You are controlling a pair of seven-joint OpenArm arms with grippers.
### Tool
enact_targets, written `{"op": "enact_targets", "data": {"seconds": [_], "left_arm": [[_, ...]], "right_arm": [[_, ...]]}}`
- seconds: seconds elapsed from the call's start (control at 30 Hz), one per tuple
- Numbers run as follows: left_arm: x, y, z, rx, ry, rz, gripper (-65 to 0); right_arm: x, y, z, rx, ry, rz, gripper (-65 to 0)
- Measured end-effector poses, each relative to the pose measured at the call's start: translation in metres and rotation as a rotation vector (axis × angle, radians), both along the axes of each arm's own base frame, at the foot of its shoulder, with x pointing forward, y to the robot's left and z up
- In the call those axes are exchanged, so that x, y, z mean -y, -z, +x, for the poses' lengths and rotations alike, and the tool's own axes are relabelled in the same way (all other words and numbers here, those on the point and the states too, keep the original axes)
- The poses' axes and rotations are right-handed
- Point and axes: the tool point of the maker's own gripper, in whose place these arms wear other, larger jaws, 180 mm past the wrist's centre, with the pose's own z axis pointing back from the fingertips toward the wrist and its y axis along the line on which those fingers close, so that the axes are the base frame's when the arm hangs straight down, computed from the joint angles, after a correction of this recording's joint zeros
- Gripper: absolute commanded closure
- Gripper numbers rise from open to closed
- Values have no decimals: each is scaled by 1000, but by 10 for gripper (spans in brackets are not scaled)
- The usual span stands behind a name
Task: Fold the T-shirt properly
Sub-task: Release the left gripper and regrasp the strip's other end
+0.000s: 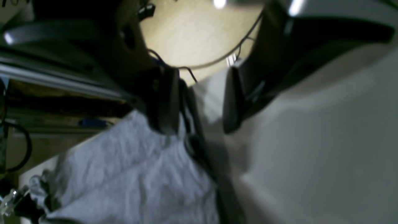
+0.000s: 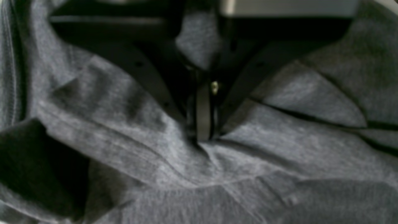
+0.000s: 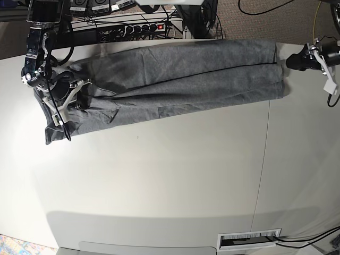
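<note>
T-shirt (image 3: 180, 79): laid lengthwise along the far bench (image 3: 159, 175) edge. Right end effector (image 2: 203, 137) seen clenched on it only in the wrist view; left end effector (image 1: 200, 102) released.

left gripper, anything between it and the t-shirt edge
Nothing visible. The left gripper sits open at the T-shirt end on the table, with only bare surface between its fingers. The right gripper is shut on the cloth.

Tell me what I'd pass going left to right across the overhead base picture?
Right arm's tool on the cloth's left end → long grey T-shirt stretched across the white table → left arm's tool at the shirt's right end.
</note>
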Motion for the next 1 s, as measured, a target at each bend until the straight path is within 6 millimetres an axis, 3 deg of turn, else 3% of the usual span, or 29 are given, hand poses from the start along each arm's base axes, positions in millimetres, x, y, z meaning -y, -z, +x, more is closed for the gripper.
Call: {"op": "enact_targets", "data": {"seconds": [0.07,0.2,0.3,0.67,1.0], "left_arm": [[4,-3,-3,9,22,7,-270],[15,-15,4,91,82,15,-357],[20,-20,13,140,49,-9,-365],[46,17,5,84,34,28,-365],[33,21,26,122,5,127,-365]], "right_arm": [[0,0,0,0,0,0,0],[0,0,0,0,0,0,0],[0,0,0,0,0,0,0],[0,0,0,-1,0,0,0],[0,0,0,-1,0,0,0]]}}
